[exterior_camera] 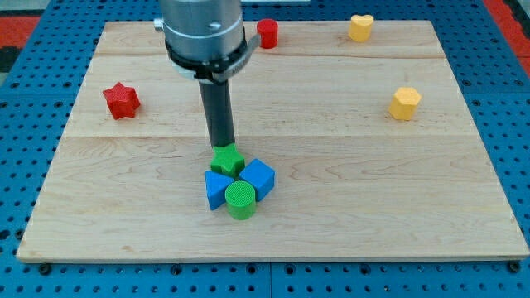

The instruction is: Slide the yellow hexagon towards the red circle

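The yellow hexagon (405,103) lies at the view's right, on the wooden board (331,207). The red circle (267,33) stands at the view's top, near the board's top edge, just right of the arm's body. My tip (222,146) is near the board's middle, touching the top side of a green block (227,160). The tip is far to the left of the yellow hexagon and well below the red circle.
Below the tip, a tight cluster: the green block, a blue cube (259,176), another blue block (217,189) and a green circle (241,199). A red star (121,100) lies at the view's left. A yellow heart (360,27) lies at the top right.
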